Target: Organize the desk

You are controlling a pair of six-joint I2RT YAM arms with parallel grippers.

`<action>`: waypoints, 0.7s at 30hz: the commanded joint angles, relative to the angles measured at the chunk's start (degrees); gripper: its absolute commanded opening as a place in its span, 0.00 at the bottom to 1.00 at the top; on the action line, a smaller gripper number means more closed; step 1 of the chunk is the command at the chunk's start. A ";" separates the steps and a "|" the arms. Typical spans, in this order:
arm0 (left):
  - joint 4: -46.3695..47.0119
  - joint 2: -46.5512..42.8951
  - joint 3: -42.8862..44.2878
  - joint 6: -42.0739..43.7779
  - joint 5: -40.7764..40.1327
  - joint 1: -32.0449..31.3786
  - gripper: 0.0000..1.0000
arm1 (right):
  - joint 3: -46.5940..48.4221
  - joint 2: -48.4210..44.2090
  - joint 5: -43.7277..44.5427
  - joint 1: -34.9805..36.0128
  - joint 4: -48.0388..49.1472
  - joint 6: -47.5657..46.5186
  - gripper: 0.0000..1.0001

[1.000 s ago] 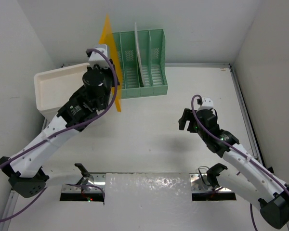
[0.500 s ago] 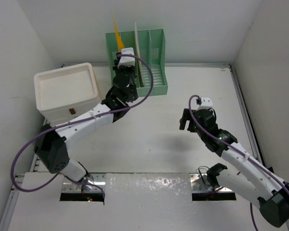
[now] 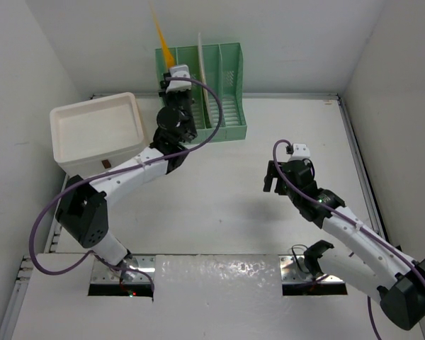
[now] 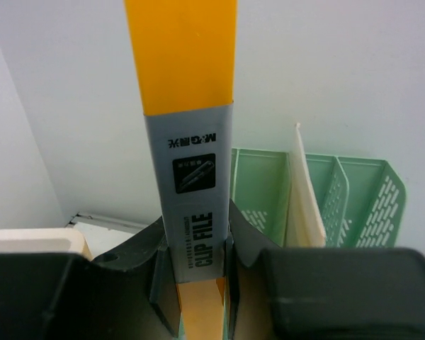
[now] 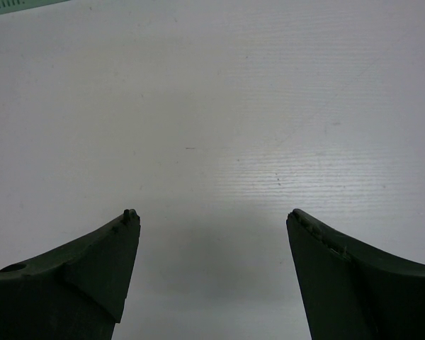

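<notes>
The white worktop (image 3: 219, 205) spreads from the arm bases to the back wall. On its near right side the right tool (image 5: 212, 214) hangs over bare worktop, its jaws spread wide with nothing between them. Farther back on the left, the left tool (image 4: 196, 276) is clamped tight on an orange clip file (image 4: 180, 57), holding it upright above the worktop at the left end of a green file rack (image 3: 225, 92). A cream sheet (image 4: 304, 191) stands in the rack, and a white box (image 3: 95, 131) sits just to its left.
</notes>
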 commanded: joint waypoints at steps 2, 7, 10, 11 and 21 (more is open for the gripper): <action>-0.77 -1.64 0.41 -3.54 10.31 5.66 0.00 | -0.49 -0.71 1.65 0.22 2.22 -0.94 0.82; -2.11 -3.14 -3.36 -4.08 21.41 8.92 0.00 | -0.58 -0.80 2.00 0.31 2.22 -1.38 0.82; -0.35 -3.05 -5.21 -3.20 26.07 10.33 0.00 | -0.58 -0.53 1.82 0.22 2.40 -1.55 0.82; 0.87 -2.87 -5.65 -3.81 26.09 10.68 0.00 | -0.58 -0.53 1.82 0.31 2.40 -1.55 0.82; 9.75 1.17 -7.76 -8.82 28.28 15.78 0.00 | -0.93 -0.27 1.65 0.31 2.57 -1.20 0.82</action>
